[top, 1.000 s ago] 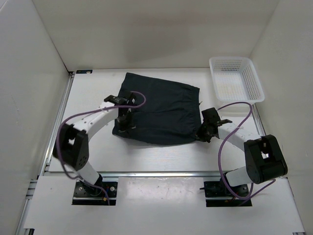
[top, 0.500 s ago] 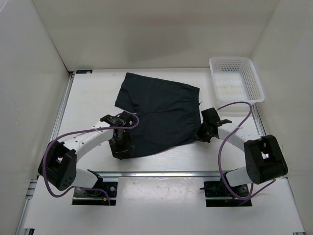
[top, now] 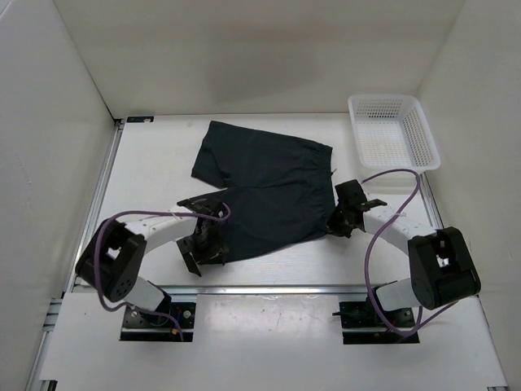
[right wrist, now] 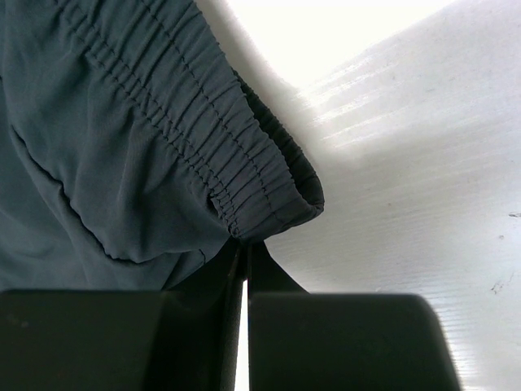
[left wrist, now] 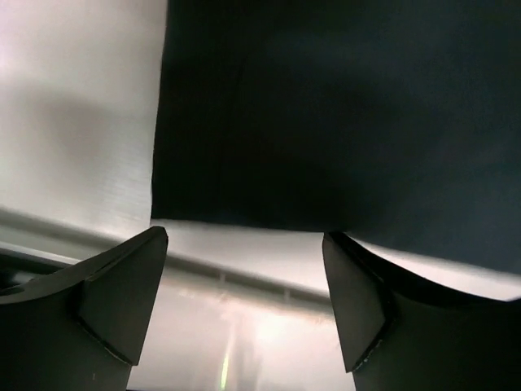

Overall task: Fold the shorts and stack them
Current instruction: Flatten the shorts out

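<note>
– On the surface [top: 146, 163], around its middle, how far along are the shorts [top: 269, 183]?
– Barely, I'd judge: spread almost flat, no neat fold visible, nothing stacked.
– Arms?
– Both 2 bent low. Left pincer [left wrist: 244, 240] gapes, empty, at the near-left hem; right pincer [right wrist: 246, 252] is clamped on the waistband corner.

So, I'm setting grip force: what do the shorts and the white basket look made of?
The shorts: thin soft fabric, matte dark navy, possibly synthetic; they lie limp with gentle creases, and the waistband shows gathered elastic stitching. The basket: probably rigid white plastic, judging by its even moulded mesh and straight walls.
</note>
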Robot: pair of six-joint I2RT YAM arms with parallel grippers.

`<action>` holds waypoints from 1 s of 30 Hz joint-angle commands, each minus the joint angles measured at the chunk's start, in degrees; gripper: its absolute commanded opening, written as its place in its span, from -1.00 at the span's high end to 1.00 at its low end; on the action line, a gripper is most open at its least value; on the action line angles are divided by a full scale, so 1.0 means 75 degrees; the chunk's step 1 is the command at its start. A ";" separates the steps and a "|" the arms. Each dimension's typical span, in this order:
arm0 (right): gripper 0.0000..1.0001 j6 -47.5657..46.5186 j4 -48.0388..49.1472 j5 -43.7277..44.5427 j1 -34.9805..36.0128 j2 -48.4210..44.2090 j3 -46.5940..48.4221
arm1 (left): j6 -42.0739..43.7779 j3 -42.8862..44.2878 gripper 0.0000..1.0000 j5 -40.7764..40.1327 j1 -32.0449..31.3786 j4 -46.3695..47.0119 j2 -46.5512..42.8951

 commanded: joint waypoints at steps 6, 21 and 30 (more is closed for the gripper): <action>1.00 -0.0120 -0.0171 0.0017 0.0027 -0.0355 -0.0261 | -0.0489 0.0599 -0.09 -0.0850 -0.0043 0.0670 0.1290; 0.13 -0.0190 -0.0405 0.0088 0.0027 -0.0988 -0.0742 | -0.0220 0.0823 0.79 -0.0875 0.0321 0.0306 0.0647; -0.67 0.0126 -0.0475 -0.0486 -0.0148 -0.1538 -0.0975 | -0.0654 -0.0043 -0.58 -0.0711 0.0636 0.0060 -0.0231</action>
